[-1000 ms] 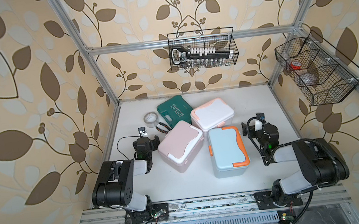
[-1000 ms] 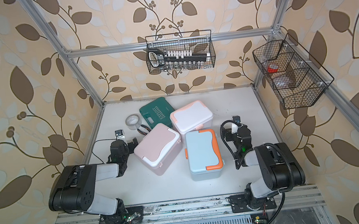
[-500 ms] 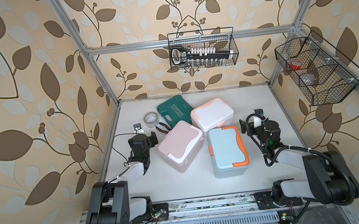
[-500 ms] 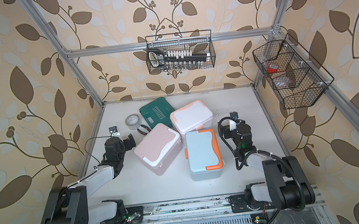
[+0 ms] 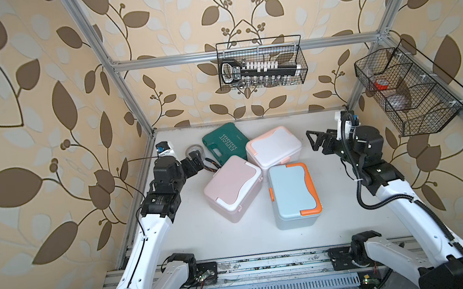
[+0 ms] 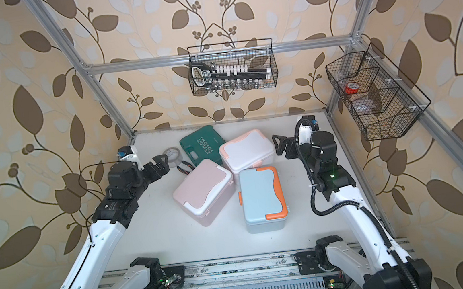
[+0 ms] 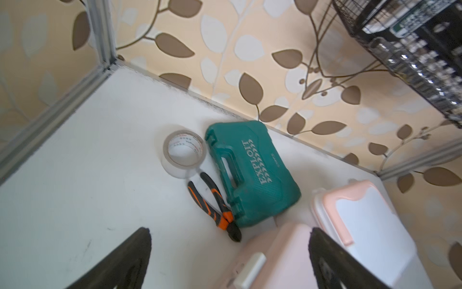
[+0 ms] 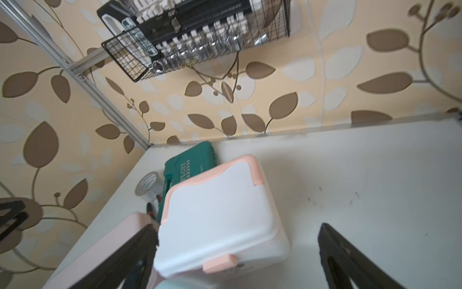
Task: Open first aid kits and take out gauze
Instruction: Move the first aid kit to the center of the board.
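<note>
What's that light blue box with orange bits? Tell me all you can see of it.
The light blue box is a rounded, smooth plastic case, lid shut. Orange trim edges the lid's far end and one near corner; an orange tab sits on one side. It stands upright on the white table, nearest the front. Its far end seems to meet the white box; the pink box lies close beside it. Nothing else touches it.

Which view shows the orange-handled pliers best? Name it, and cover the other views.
The left wrist view: the pliers lie whole and close, beside the green case. Both top views show them small and partly hidden; the right wrist view shows only a sliver.
</note>
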Motion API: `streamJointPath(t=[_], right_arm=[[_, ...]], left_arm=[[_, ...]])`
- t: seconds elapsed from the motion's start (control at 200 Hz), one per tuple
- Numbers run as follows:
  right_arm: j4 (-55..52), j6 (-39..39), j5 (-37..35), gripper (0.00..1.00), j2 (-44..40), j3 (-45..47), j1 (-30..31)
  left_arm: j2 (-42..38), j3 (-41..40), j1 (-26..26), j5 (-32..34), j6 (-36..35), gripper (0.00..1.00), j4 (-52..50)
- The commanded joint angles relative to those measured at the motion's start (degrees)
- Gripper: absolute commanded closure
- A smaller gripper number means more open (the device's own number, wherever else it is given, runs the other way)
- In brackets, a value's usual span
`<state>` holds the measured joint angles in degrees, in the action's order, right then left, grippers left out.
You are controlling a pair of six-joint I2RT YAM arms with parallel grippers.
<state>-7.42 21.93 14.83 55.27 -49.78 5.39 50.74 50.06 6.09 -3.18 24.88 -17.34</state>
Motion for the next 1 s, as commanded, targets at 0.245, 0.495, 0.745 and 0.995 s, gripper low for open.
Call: streamJointPath(t=[0.245,0.495,0.745,0.995], right_arm=[[-18.3,7.0,12.7,0.03,-4.6,-4.8,13.3],[-24.6,6.6,-2.3,0.06,3.8,-11.8,47.8],[-29.4,8.8,-12.0,0.08,18.1,-16.9,70.8],[-38.8,16.5,-24.6,0.11,22.1,-12.9,71.4]], left_arm=[[-13.6,-0.8,0.7,-13.7,14.3,0.01,-13.7],[-7.5,0.4,0.6,-14.0,14.5,0.01,-18.5],[-7.6,-1.6,0.5,-10.9,14.6,0.01,-19.0],[-7.6,-2.5,0.5,-10.7,14.3,0.01,-19.0]])
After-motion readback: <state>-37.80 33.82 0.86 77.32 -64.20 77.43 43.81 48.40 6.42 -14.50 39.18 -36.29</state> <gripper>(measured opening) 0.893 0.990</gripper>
